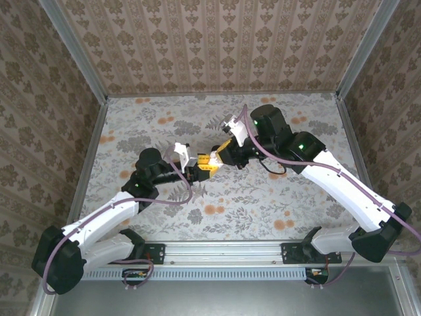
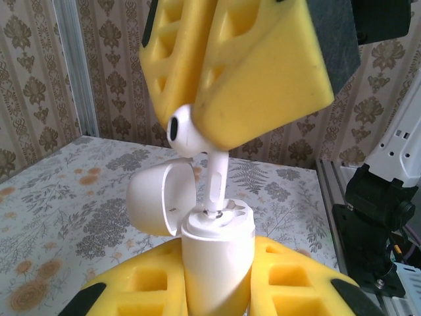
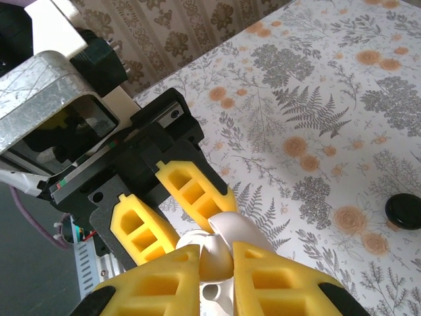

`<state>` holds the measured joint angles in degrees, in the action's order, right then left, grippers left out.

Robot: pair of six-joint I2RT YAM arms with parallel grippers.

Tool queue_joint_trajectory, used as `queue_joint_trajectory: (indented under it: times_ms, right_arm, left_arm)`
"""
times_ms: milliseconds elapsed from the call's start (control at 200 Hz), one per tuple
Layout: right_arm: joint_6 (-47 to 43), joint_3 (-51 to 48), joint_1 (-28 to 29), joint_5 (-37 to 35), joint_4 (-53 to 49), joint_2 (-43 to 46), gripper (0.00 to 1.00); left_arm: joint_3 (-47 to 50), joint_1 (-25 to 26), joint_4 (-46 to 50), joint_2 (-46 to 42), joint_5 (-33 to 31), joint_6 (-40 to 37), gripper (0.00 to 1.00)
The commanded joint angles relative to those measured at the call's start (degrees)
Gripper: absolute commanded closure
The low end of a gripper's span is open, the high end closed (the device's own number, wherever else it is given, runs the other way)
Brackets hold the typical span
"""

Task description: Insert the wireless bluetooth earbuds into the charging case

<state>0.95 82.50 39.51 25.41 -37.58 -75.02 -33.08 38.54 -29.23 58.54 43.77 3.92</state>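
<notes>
The charging case (image 2: 217, 260) is white, not black. It stands upright with its lid (image 2: 161, 204) hinged open to the left, and my left gripper (image 2: 217, 293) is shut on its body. One white earbud (image 2: 218, 172) hangs above it. Its stem tip touches a socket in the case top, and my right gripper (image 3: 217, 255) is shut on the bud's head (image 3: 214, 258). In the top view the two grippers meet at mid-table, left (image 1: 195, 170) and right (image 1: 212, 161). The right gripper's yellow fingers (image 2: 250, 66) hang directly over the case.
A small black round puck (image 3: 402, 210) lies on the floral table (image 3: 316, 118), to the right of the grippers in the right wrist view. Patterned walls (image 1: 217, 46) enclose the table on three sides. An aluminium rail (image 1: 223, 250) runs along the near edge.
</notes>
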Motion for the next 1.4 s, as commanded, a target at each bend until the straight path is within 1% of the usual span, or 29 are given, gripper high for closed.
queue_joint_trajectory:
  times_ms: [0,540,830,1235,1260,1400]
  right_arm:
    - [-1.23,-0.32,-0.35,2.67,-0.67,-0.26,0.84]
    - [-3.44,-0.92,-0.91,4.88,-4.08,-0.46,0.85]
    - [-5.30,2.60,-1.89,8.16,-8.35,-2.59,0.85]
    - [-6.55,6.04,-1.64,10.36,-11.16,-4.34,0.85]
    - [-6.82,6.35,-1.50,10.36,-11.55,-6.08,0.85]
    - [-7.95,7.81,-0.85,10.14,-13.32,-7.45,0.85]
  left_arm:
    - [-1.90,-0.22,-2.62,-0.45,1.42,1.45,1.00]
    - [-2.86,-0.21,-2.94,-0.36,2.39,2.31,1.00]
    - [-2.93,-0.14,-2.72,-0.62,3.52,3.06,1.00]
    - [-3.77,0.44,-2.25,0.86,4.55,3.03,1.00]
    - [-3.97,0.46,-2.17,1.00,4.64,2.98,1.00]
    - [-4.20,0.63,-1.54,1.15,4.81,2.50,1.00]
